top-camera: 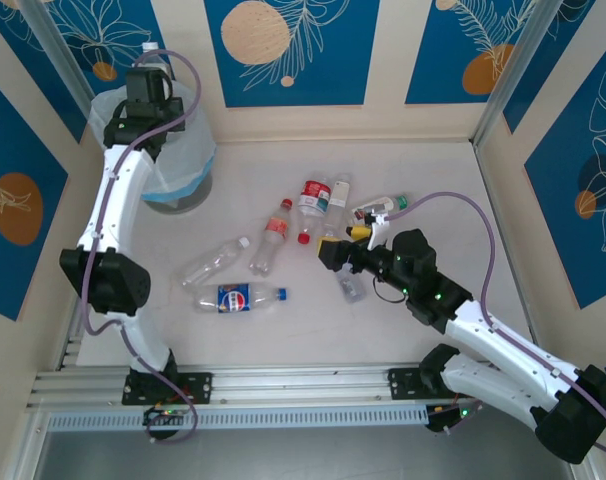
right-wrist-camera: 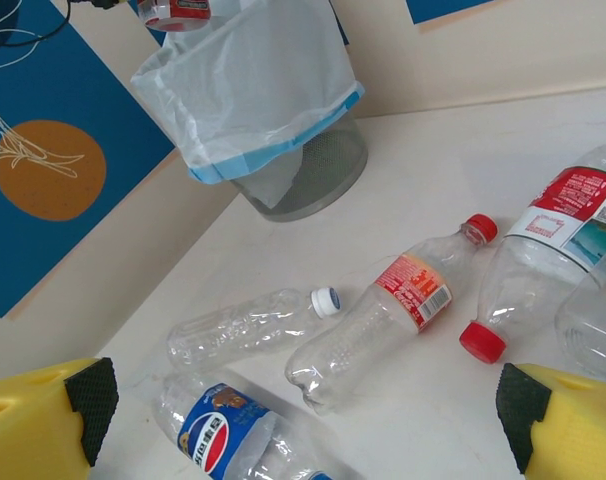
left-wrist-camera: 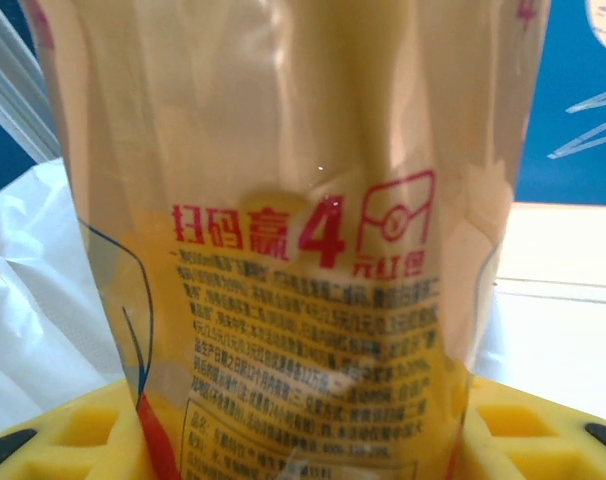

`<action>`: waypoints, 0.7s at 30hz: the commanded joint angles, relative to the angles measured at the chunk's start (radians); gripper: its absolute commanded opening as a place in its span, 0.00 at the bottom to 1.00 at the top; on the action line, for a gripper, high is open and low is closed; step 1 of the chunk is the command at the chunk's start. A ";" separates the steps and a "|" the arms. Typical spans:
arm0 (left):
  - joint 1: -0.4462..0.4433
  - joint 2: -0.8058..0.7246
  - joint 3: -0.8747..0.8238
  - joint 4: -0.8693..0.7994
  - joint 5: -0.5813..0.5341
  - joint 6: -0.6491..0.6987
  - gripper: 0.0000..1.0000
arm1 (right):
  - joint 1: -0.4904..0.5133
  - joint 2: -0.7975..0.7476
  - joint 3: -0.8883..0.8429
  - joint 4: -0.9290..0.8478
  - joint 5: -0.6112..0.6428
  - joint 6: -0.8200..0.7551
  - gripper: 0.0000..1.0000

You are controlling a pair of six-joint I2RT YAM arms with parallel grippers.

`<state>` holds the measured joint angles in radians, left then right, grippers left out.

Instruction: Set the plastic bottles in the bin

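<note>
Pepsi-logo bottle (right-wrist-camera: 223, 435); red "4" on held bottle (left-wrist-camera: 303, 300)

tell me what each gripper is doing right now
left gripper: shut on a plastic bottle, over the bin
right gripper: open, holding nothing

Even, diffuse light from overhead keeps the top view bright. The pale table (top-camera: 283, 330) looks a little washed out, with only faint, soft shadows under the bottles (top-camera: 271, 240), and the walls lean outward toward the frame edges. The left wrist view is soft and warm-tinted: the bottle (left-wrist-camera: 303, 300) sits too close to focus, its small print smeared, with one tiny glint on the plastic. The right wrist view is crisp at mid-distance, the bag (right-wrist-camera: 253, 90) glowing translucent, while the yellow fingers (right-wrist-camera: 43, 420) in the lower corners blur.
</note>
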<state>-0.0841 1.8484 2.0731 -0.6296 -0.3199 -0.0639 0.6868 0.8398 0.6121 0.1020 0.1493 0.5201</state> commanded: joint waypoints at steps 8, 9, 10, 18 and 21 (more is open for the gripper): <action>0.095 0.151 0.120 -0.087 0.051 -0.039 0.53 | -0.002 -0.015 -0.010 0.023 0.013 0.024 1.00; 0.096 0.161 0.119 -0.089 0.058 -0.042 0.54 | -0.001 -0.016 -0.009 0.012 0.032 0.032 0.99; 0.098 0.169 0.119 -0.090 0.064 -0.040 0.54 | -0.001 -0.015 -0.009 0.002 0.048 0.039 1.00; 0.101 0.241 0.127 -0.129 0.061 -0.059 0.59 | -0.001 -0.033 -0.019 -0.029 0.085 0.054 0.99; 0.101 0.257 0.138 -0.145 0.062 -0.064 0.62 | -0.001 -0.037 -0.018 -0.044 0.103 0.056 0.99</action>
<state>0.0093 2.0724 2.1761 -0.7269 -0.2604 -0.1181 0.6868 0.8238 0.6044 0.0692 0.2100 0.5606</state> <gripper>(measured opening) 0.613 0.995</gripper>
